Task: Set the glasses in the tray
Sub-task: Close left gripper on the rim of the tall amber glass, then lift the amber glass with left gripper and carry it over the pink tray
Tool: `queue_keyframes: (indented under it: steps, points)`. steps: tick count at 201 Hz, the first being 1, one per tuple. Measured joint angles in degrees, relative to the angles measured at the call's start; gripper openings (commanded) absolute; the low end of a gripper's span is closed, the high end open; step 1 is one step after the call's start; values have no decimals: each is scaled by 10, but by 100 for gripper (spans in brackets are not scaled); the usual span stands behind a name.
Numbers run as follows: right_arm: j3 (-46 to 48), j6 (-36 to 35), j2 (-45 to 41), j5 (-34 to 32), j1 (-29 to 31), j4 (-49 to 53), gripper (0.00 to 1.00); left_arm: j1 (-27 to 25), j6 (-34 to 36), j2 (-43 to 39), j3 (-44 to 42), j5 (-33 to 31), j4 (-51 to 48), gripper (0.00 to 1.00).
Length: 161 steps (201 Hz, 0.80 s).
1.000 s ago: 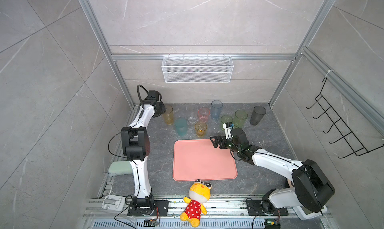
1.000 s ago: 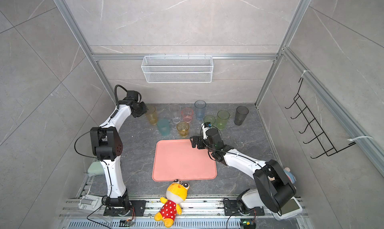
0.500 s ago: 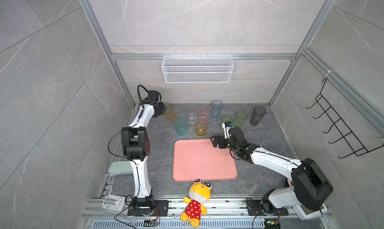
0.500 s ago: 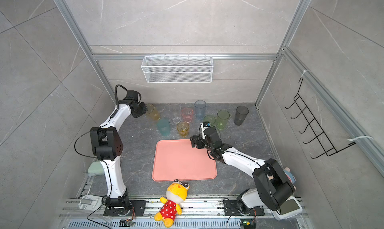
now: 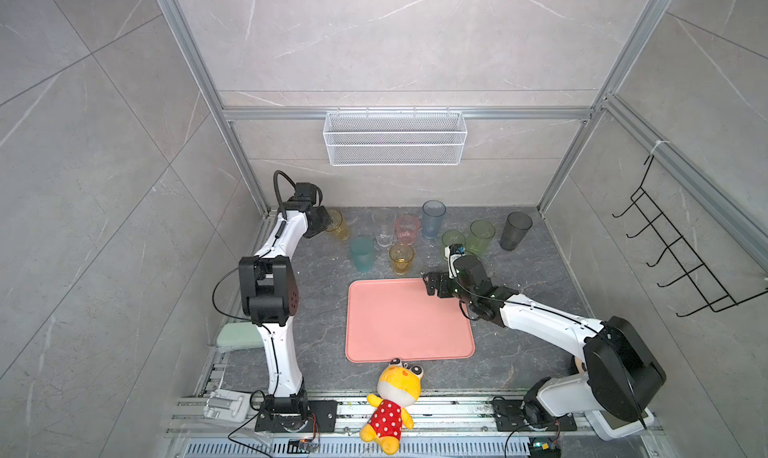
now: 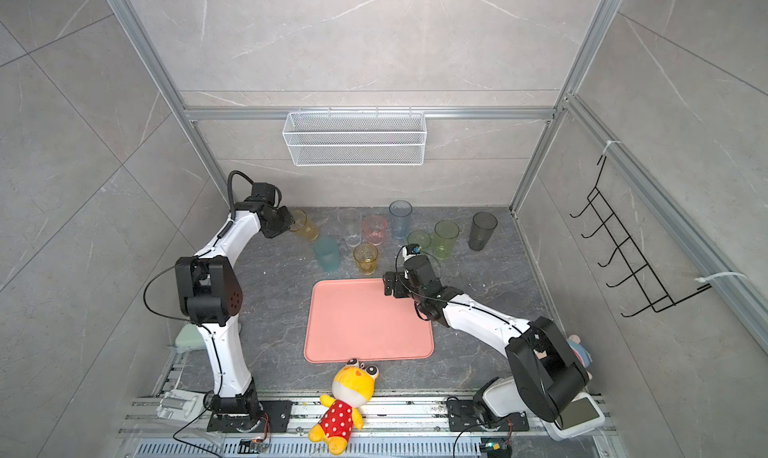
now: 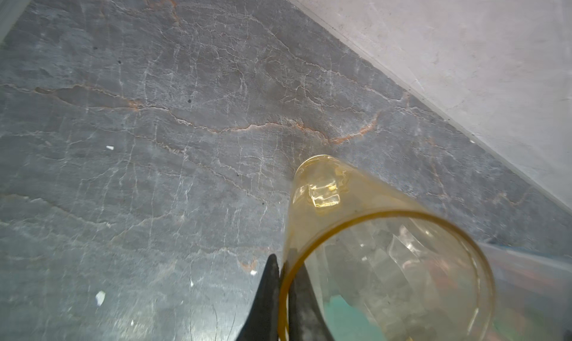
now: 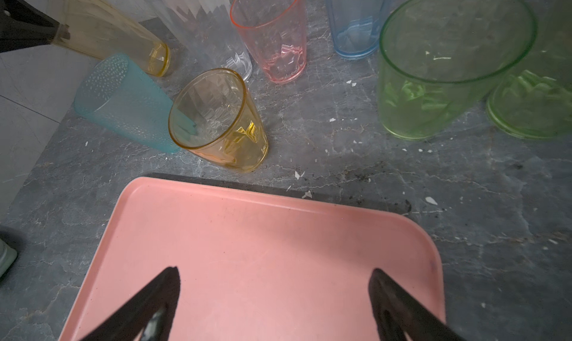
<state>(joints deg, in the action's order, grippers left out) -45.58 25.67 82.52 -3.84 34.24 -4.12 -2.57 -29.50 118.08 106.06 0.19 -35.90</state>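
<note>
The tray [image 5: 409, 323] lies open under my right gripper [image 8: 275, 273], jaws wide. Past its far rim the amber glass [image 8: 223, 129] and teal glass [image 8: 123, 107] stand close together, and the green glasses [image 8: 439, 85] stand further along. Bare floor [image 8: 325, 122] runs between amber and green. My left gripper [image 7: 283, 269], pinching the tilted yellow glass [image 7: 340, 197], has the wall [image 7: 464, 60] close behind.

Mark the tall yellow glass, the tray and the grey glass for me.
tall yellow glass [image 5: 339, 228]: in a top view, on its side wall.
tray [image 5: 409, 323]: in a top view, on its bare floor.
grey glass [image 5: 513, 235]: in a top view, on its side wall.
</note>
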Motion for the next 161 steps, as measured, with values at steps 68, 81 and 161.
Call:
queue_keyframes:
  steps: [68,81,161]
  points:
    - [-7,0,3,-7,1,14,97,0,-4,-153,-37,4,-8,0]
    - [-12,0,3,-10,2,24,98,-1,-4,-181,-52,3,-16,0]
    - [-17,0,2,-36,2,50,99,-17,10,-313,-126,3,-128,0]
